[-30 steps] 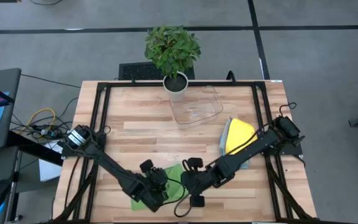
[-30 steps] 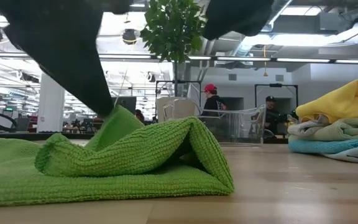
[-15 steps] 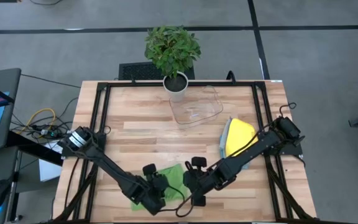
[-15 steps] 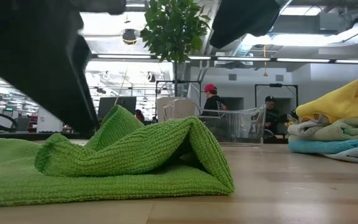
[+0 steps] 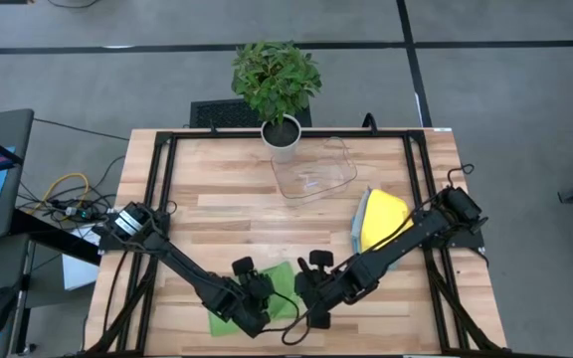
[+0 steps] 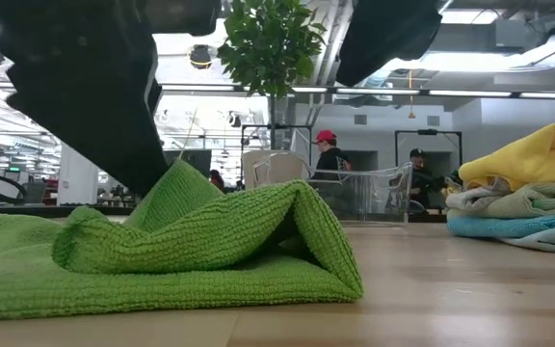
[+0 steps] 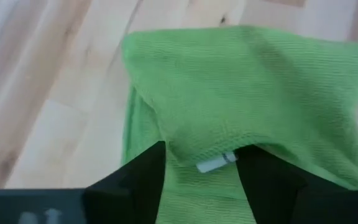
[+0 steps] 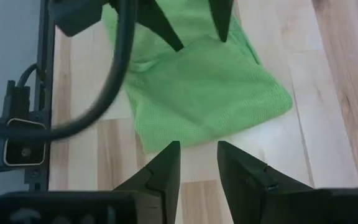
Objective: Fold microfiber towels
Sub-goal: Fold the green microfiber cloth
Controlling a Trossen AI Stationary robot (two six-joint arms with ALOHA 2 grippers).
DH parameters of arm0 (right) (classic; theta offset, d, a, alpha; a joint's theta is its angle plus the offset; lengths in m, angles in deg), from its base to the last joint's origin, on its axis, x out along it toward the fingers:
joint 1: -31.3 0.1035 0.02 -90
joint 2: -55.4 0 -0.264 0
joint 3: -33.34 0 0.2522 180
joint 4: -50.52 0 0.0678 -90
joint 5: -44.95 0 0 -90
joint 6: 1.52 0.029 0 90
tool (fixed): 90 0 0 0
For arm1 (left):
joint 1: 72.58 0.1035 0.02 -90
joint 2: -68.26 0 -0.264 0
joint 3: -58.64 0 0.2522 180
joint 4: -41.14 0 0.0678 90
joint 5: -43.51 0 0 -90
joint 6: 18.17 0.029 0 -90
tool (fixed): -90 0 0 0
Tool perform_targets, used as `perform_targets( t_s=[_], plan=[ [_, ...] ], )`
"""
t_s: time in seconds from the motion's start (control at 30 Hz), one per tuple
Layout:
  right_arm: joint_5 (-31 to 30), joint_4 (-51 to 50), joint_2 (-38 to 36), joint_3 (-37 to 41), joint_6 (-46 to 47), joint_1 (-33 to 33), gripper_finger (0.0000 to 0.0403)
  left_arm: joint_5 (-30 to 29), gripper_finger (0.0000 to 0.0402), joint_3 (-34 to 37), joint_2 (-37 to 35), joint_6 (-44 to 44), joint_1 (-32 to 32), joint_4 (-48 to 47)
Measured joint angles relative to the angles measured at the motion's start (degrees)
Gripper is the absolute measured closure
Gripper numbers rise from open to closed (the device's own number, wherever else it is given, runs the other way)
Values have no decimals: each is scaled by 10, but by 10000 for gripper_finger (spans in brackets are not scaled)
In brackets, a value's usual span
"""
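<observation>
- The wooden table [image 5: 217, 189] carries the whole job: a green towel [image 5: 277, 283] lies at its 6 o'clock edge, part-folded, one side doubled over into a raised hump, as the low view shows.
- At 3 o'clock on the table a stack of towels [image 5: 378, 221], yellow on top, sits well apart from the green one; it looks like finished work, though that is a guess.
- A clear plastic tray [image 5: 313, 171] rests near 12 o'clock, just in front of a potted plant [image 5: 277, 85].
- The left gripper [image 7: 202, 163] hangs right over the green towel, fingers spread with cloth and a small white tag showing between them; nothing is pinched.
- The right gripper [image 8: 198, 155] hovers over bare wood just beside the towel's near edge, fingers parted a little, holding nothing.
- The step in hand reads as the mid-fold of the green towel.
- The next move probably calls for pinching a loose edge or corner and carrying it across, with the other claw keeping the cloth from sliding.
</observation>
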Motion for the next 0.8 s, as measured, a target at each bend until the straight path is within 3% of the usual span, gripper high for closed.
perform_targets(
  t_s=[0.1,0.3,0.63,0.8],
  plan=[
    [0,0,0,0,0,0,272,23,251,0,2,-2,7,-3],
    [0,8,0,0,-3,0,281,36,386,0,0,-37,12,-39],
    [0,27,6,2,-10,0,285,49,399,0,-19,-104,-18,-57],
    [3,116,6,42,-10,-1,285,55,398,0,-15,-111,-24,-56]
  ],
)
